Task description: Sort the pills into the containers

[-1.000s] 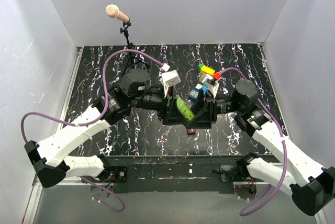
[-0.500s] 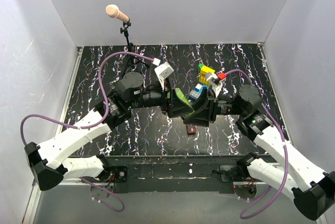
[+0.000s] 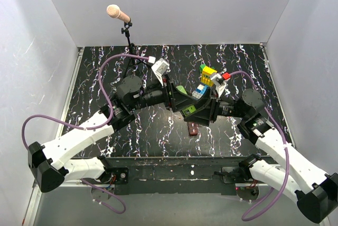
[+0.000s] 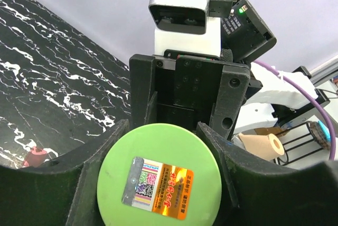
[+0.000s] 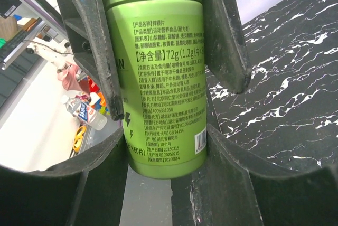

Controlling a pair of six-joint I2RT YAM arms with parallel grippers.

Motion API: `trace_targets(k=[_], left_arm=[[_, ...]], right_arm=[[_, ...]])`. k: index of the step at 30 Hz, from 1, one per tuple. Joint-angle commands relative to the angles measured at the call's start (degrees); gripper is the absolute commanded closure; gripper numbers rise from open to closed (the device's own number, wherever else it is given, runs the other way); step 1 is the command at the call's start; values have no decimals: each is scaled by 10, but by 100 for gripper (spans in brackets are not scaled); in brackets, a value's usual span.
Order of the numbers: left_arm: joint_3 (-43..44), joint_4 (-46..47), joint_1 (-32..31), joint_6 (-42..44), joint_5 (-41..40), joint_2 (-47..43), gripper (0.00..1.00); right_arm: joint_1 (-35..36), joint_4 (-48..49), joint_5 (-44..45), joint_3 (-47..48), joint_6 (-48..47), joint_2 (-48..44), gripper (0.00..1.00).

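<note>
Arms shifted farther out; left gripper (image 4: 165,149), right gripper (image 5: 165,144) both clasp green bottle (image 5: 158,52).

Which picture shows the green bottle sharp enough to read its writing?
Right wrist view: the green bottle fills the frame and its label print is sharp. Left wrist view: only its round end shows, sticker fairly clear. Top view: bottle too small to read.

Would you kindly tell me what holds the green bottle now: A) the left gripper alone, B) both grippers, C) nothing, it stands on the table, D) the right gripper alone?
B: the wrist views show left gripper and right gripper each clamped on the green bottle.
</note>
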Motion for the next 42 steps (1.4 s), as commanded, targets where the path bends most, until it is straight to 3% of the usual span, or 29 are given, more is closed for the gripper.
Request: trace_targets(k=[1, 2, 6, 10, 11, 12, 13, 14, 16, 17, 21, 25, 30, 34, 42], left_arm=[[57, -34, -1, 37, 26, 25, 100], [73, -53, -1, 44, 42, 31, 100], [100, -110, -1, 57, 81, 52, 100], [99, -114, -2, 56, 91, 57, 100], [98, -109, -2, 53, 91, 57, 100], [94, -102, -3, 50, 90, 55, 100], [90, -93, -3, 47, 88, 54, 100], [86, -86, -3, 41, 84, 52, 100], [82, -80, -3, 39, 62, 46, 100], [80, -79, -3, 38, 48, 39, 95], [63, -89, -3, 38, -35, 2, 38], [10, -65, -3, 21, -109, -64, 19], [-42, 0, -3, 5, -107, -110, 12], [-46, 32, -4, -7, -64, -80, 12], [-44, 99, -3, -28, -51, -10, 13]], right_arm=[[1, -4, 21, 21, 14, 13, 59], [1, -12, 23, 26, 7, 12, 50], [1, -64, 29, 55, -21, 14, 34], [1, -77, 30, 65, -24, 16, 32], [1, -77, 30, 63, -22, 17, 39], [1, -70, 25, 61, -18, 19, 58], [1, -63, 21, 58, -14, 22, 87], [1, -57, 18, 57, -8, 23, 98], [1, -53, 16, 54, -4, 23, 99], [1, -52, 16, 52, -3, 22, 99], [1, -61, 63, 40, -4, -2, 99], [1, -50, 123, 14, 22, -32, 99], [1, -20, 160, -9, 50, -53, 99], [1, 9, 163, -14, 56, -61, 99], [1, 26, 185, -23, 57, -91, 99]])
